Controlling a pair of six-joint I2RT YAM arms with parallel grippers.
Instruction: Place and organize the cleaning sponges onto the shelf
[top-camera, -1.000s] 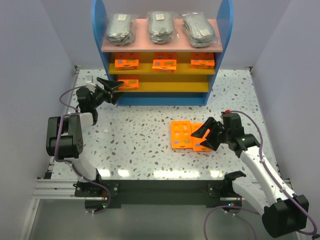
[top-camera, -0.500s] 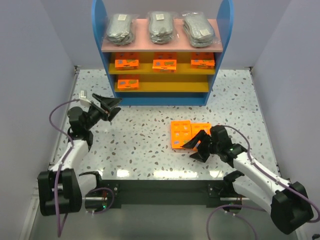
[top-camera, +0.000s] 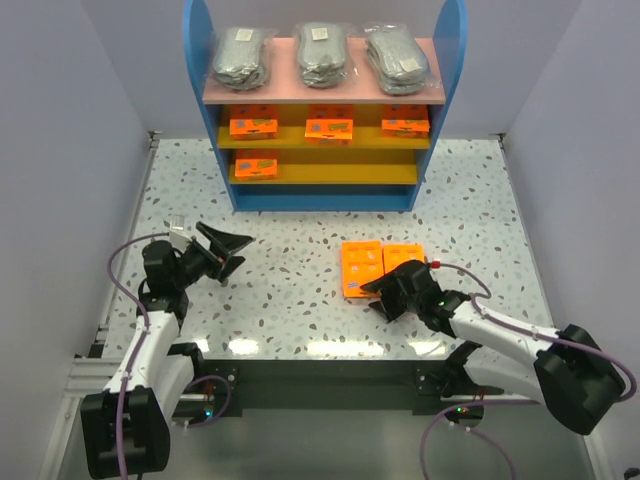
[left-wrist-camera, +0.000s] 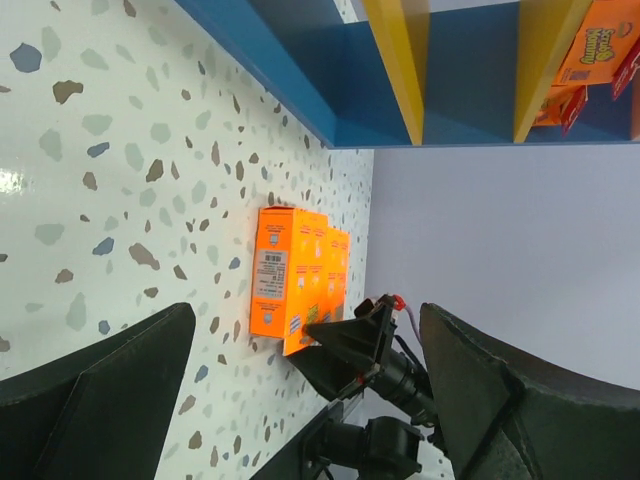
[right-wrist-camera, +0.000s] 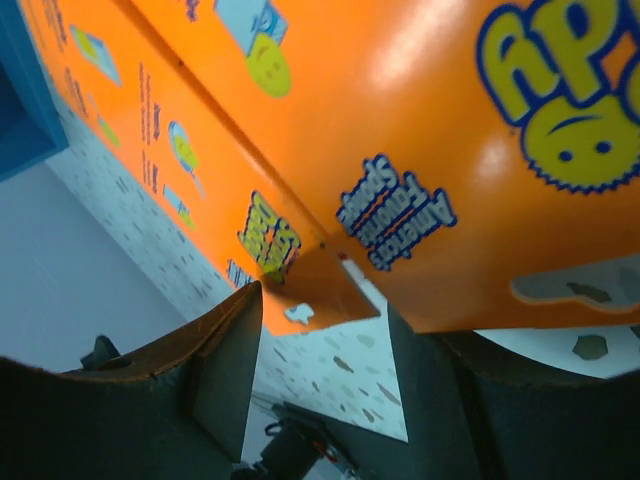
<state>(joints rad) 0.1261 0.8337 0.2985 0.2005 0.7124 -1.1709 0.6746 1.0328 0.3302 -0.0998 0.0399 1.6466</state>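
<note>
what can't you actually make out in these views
- top external: the right tool covers the near ends of the two flat orange rectangular packets on the table
- right wrist: those packets run off the top and right edges
- left wrist: the blue-sided shelf is cut off by the top edge

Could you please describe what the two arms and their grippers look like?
The left arm and right arm have white links with black joints. The left gripper and right gripper each have two black wedge-shaped fingers. A mauve cable loops along each arm; a red spot marks the right wrist.
</note>
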